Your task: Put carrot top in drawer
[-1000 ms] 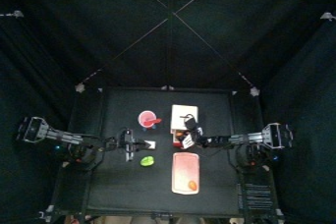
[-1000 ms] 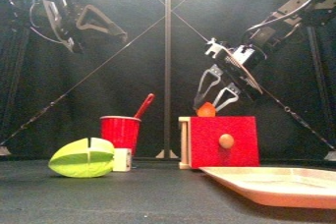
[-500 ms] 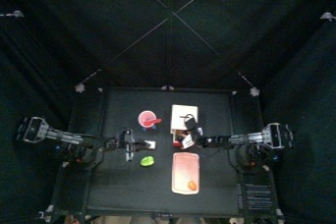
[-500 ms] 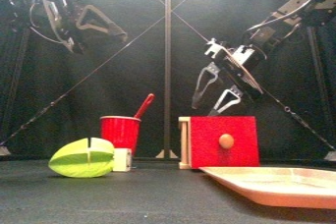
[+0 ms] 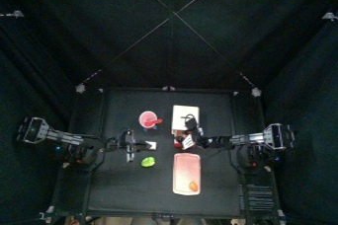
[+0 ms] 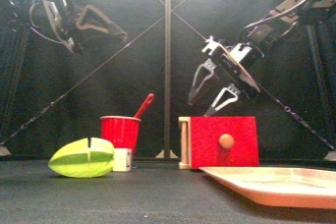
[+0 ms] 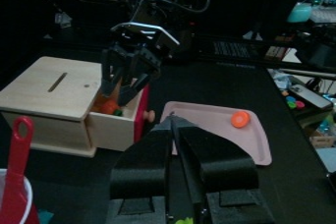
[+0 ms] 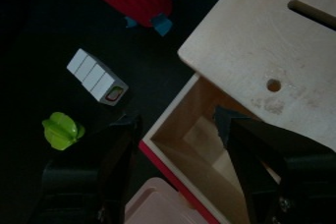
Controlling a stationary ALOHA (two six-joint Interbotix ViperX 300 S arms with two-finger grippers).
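Note:
The drawer (image 7: pixel 121 122) is the red-fronted one (image 6: pixel 221 141) of the cream wooden cabinet (image 5: pixel 187 112), and it is pulled out. My right gripper (image 6: pixel 210 100) hangs open just above it and also shows in the left wrist view (image 7: pixel 116 88). A small orange carrot piece (image 7: pixel 106 99) with a green bit sits in the drawer's opening under those fingertips. I cannot tell if they touch it. The right wrist view shows the drawer's inside (image 8: pixel 203 147) but no carrot. My left gripper (image 7: pixel 184 159) is shut and empty, raised at the left (image 6: pixel 77 20).
A long pink tray (image 5: pixel 187 173) lies in front of the cabinet with an orange-red disc (image 7: pixel 241 120) on it. A red cup (image 6: pixel 120 131) with a spoon, a green lump (image 6: pixel 82 158) and a small white block (image 8: pixel 96 75) stand left of the cabinet.
The orange piece seen at my right gripper's tips in the front view no longer shows there. The right gripper has risen a little. The left arm has not moved.

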